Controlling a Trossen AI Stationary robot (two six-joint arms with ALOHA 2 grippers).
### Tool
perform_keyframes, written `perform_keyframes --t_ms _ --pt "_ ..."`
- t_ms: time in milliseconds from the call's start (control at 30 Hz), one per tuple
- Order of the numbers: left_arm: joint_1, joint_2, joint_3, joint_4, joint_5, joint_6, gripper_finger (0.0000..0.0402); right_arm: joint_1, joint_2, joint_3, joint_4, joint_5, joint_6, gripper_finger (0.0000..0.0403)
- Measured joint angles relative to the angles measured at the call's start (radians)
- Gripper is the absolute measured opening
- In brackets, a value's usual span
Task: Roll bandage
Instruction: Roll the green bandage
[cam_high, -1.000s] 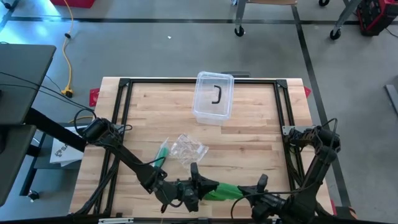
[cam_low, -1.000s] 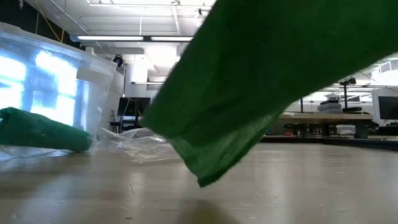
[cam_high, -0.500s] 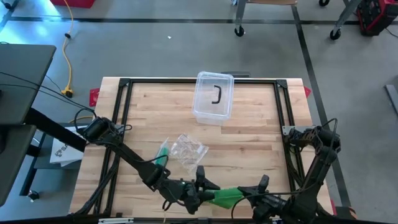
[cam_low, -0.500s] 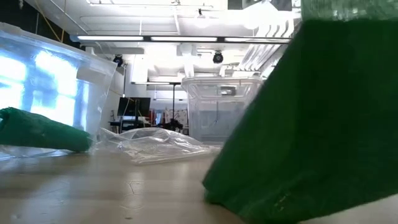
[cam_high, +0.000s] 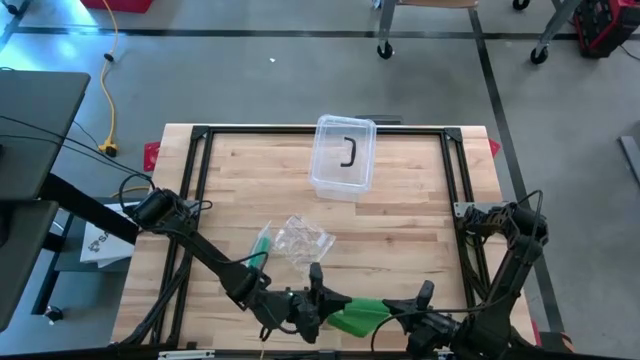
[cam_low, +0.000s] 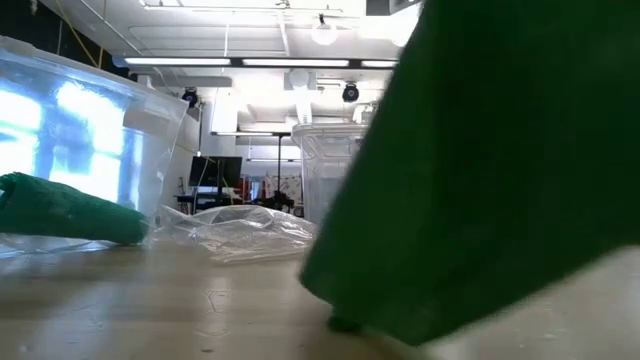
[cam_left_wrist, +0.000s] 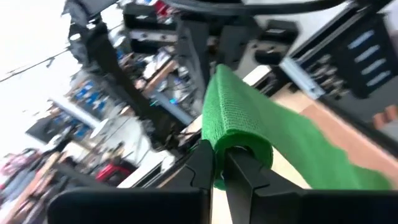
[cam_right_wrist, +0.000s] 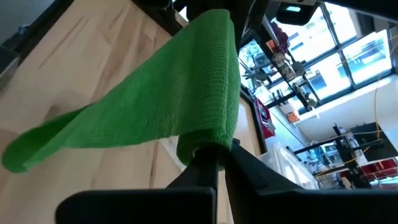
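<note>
A green bandage (cam_high: 360, 314) is strung between my two grippers over the table's near edge. My left gripper (cam_high: 320, 302) is shut on its left end and my right gripper (cam_high: 398, 312) is shut on its right end. A short rolled core joins the two holds, and a broad loose flap (cam_low: 490, 170) hangs from it, filling the low view down to about the tabletop. A second green roll (cam_high: 260, 245) lies beside a crumpled clear bag (cam_high: 302, 238), left of the table's middle. My left gripper pinches the left end of the rolled core (cam_left_wrist: 244, 147) between its two fingers, coming nearly level from the table's left. The core is lifted clear; the flap (cam_left_wrist: 311, 155) slopes away from it. My right gripper pinches the right end of the rolled core (cam_right_wrist: 200, 147) between its two fingers, coming nearly level from the table's right, along the core. The core is clear of the table, and the loose flap (cam_right_wrist: 124, 124) hangs slack from it.
A clear plastic box (cam_high: 344, 155) with a dark handle inside stands at the far middle of the table. A black frame (cam_high: 200, 135) runs around the table top. The wood between the box and the grippers is bare but for the clear bag and the second green roll.
The bandage's loose flap has swung across the low view. My left gripper has turned a little at the wrist; both hands have stayed where they were.
</note>
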Motion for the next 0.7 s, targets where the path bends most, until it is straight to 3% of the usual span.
perform_keyframes --t_ms 133,267,567,700 --pt "-0.018 0.0 0.0 0.021 -0.123 0.05 0.0012 -0.004 0.0 0.0 0.0 0.017 0.025 0.0003" --pt "-0.029 0.002 0.0 0.052 -0.16 0.081 0.0005 -0.011 0.0 0.0 0.002 0.026 0.058 0.002" --pt "-0.049 0.0 0.0 0.055 -0.303 0.075 0.0003 -0.023 -0.076 0.0 -0.055 -0.065 0.297 0.0137" --pt "-0.055 -0.018 0.001 0.06 -0.489 0.125 0.0003 -0.012 -0.107 0.002 -0.063 -0.17 0.366 0.0171"
